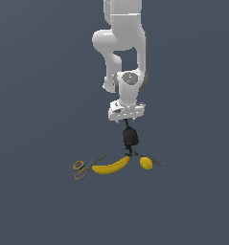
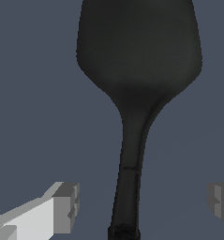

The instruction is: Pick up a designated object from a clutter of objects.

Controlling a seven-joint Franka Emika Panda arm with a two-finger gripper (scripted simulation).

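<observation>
Below the wrist I see the black spatula (image 1: pixel 130 138) lying on the ground behind the banana (image 1: pixel 111 166); jaws look wide apart, handle (image 2: pixel 125 201) between, contact unclear.

A flat ground surface (image 1: pixel 34 72) of matte, dark slate-blue is filling the exterior view from edge to edge, running on evenly in one tone with only a very faint change in shading across it. In the wrist view the same plain blue-grey ground (image 2: pixel 33 117) is making up the whole background.
</observation>
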